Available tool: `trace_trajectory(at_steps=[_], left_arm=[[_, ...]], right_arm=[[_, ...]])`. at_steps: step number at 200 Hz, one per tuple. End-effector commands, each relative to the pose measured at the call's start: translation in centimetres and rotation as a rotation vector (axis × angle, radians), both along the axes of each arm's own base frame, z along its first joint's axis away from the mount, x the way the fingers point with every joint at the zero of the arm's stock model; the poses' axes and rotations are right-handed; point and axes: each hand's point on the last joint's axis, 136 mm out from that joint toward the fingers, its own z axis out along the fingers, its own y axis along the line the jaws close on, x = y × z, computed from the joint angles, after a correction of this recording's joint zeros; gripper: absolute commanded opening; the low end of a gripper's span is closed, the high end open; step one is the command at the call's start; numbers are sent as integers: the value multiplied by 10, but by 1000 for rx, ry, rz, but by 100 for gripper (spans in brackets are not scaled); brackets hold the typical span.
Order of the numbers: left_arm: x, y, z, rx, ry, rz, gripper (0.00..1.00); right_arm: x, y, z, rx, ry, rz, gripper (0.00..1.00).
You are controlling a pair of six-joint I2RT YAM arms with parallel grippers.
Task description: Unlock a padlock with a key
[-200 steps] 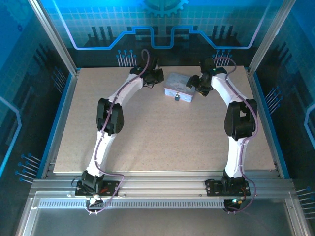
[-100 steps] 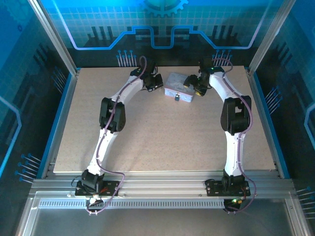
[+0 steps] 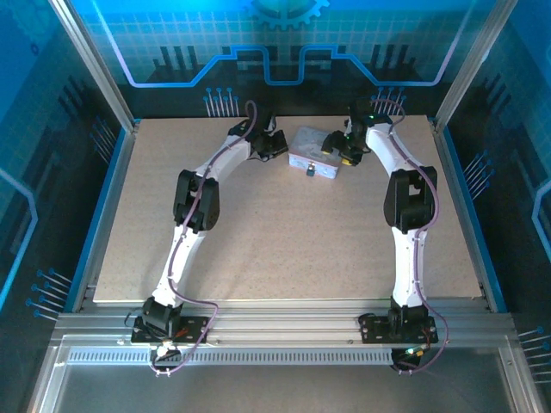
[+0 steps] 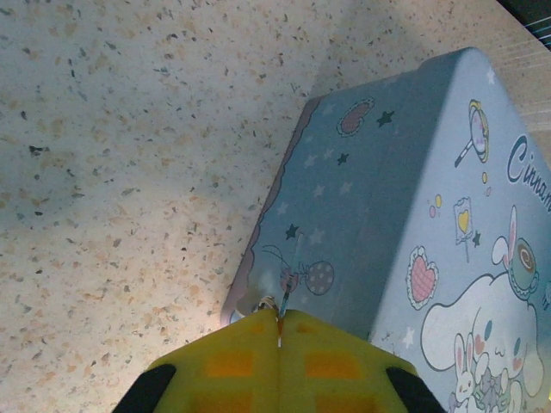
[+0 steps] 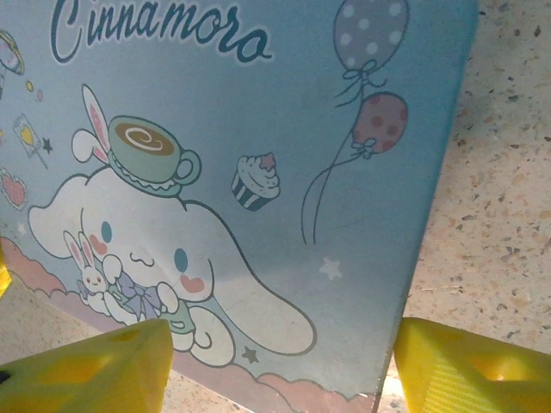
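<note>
Speckled beige tabletop (image 3: 258,249) inside a blue-lit enclosure, and the cartoon tin (image 3: 314,144) sits at the far end with one of my arms at each end of it.

What matters for the next bit is that the padlock (image 3: 310,170) sits against the tin's near long side, about halfway along. From my left gripper (image 3: 274,146) that's off to the right and back toward my bases, round the tin's corner. My right gripper (image 3: 336,151) is at the tin's other end and about as close to the padlock, maybe a hair closer, but the left one has the goods.

Left fingertips (image 4: 336,370) are pressed tight together with the key (image 4: 280,318) pinched between them. It's just a thin sliver poking straight out along the fingers, aimed at the tin's left-end wall near a corner, not at the padlock. Right fingers (image 5: 86,370) are spread wide, one on either side of a tin corner in the wrist view. Can't tell if either pad touches it.

The padlock's long axis looks like it runs far to near, body sticking out from the tin toward me, roughly crosswise to the key's line. It's too small to make out the keyhole. My guess is the key has to swing round that corner and turn before it lines up.
</note>
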Motion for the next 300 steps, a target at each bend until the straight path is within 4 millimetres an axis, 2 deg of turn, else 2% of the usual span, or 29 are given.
trace_trajectory(at_steps=[1, 51, 113, 155, 173, 214, 241, 266, 300], left_arm=[[-31, -31, 7, -58, 35, -88, 0], [-65, -22, 11, -43, 28, -112, 0], [-125, 0, 13, -17, 14, -119, 0], [-167, 18, 18, -7, -8, -126, 0], [-184, 25, 22, 1, -32, -151, 0], [-223, 39, 27, 50, -108, -260, 0], [-247, 40, 38, 33, -191, -349, 0], [-268, 39, 54, -3, -279, -421, 0], [-292, 45, 69, -19, -355, -471, 0]], right_arm=[[-20, 27, -6, 63, 45, 104, 67], [-54, 38, -12, 71, 77, 170, 66], [-111, 60, -15, 42, 98, 241, 65], [-141, 63, 1, 6, 73, 265, 64], [-150, 57, 9, -8, 54, 247, 65], [-162, 39, 44, -67, -47, 193, 67], [-176, 34, 58, -113, -102, 160, 67], [-194, 47, 60, -134, -142, 151, 66], [-214, 80, 46, -166, -167, 155, 61]])
